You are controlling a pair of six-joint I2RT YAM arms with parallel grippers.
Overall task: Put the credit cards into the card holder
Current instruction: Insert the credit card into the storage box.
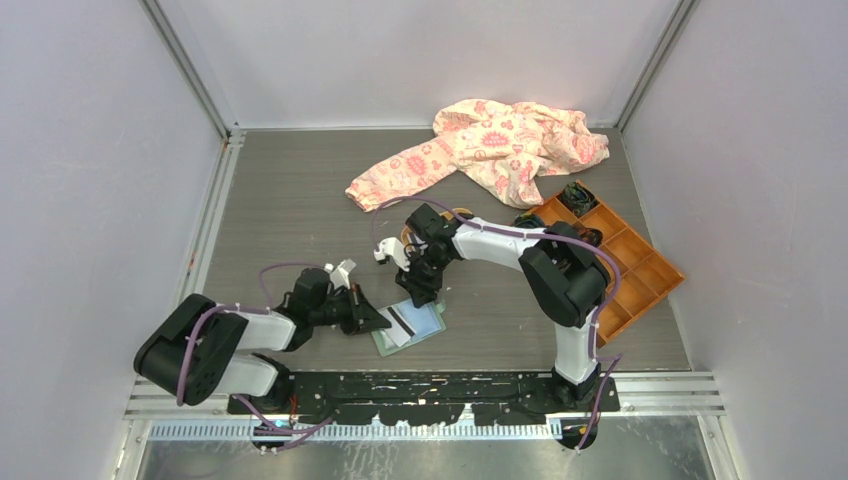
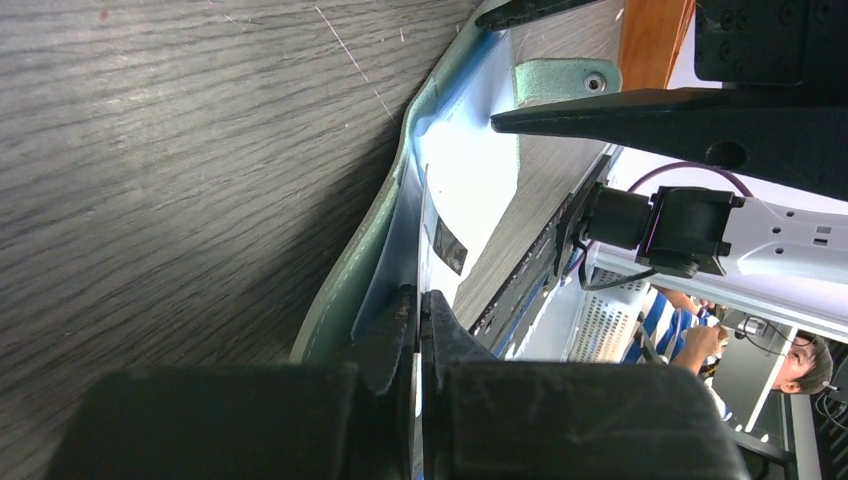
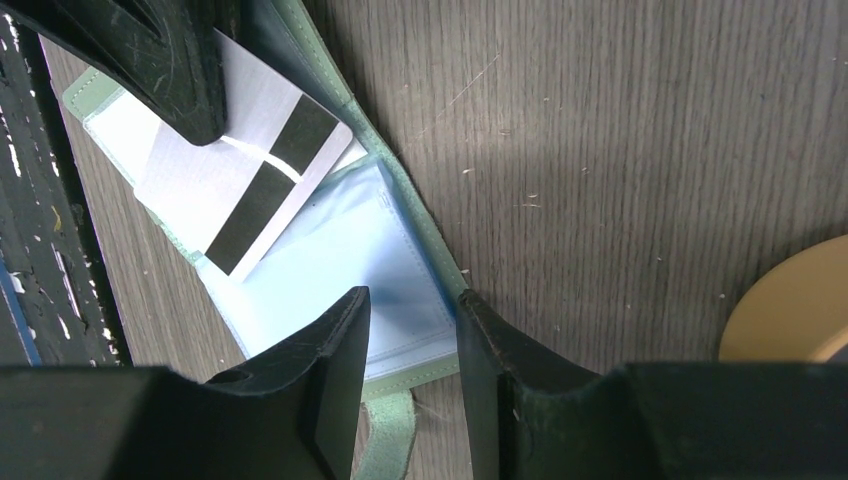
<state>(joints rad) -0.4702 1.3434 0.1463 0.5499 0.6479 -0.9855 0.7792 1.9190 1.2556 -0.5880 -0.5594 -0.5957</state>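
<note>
The pale green card holder lies open on the table near the front edge, its light blue sleeves facing up. A white credit card with a dark stripe rests tilted across its left half. My left gripper is shut on that card's edge and comes in low from the left. My right gripper stands open, its fingers straddling the holder's back edge near the snap tab. Whether the card sits in a slot I cannot tell.
A pink patterned cloth lies at the back. An orange compartmented box stands at the right. An orange oval tray sits just behind the right gripper, partly under the right arm. The arms' base rail runs right in front of the holder.
</note>
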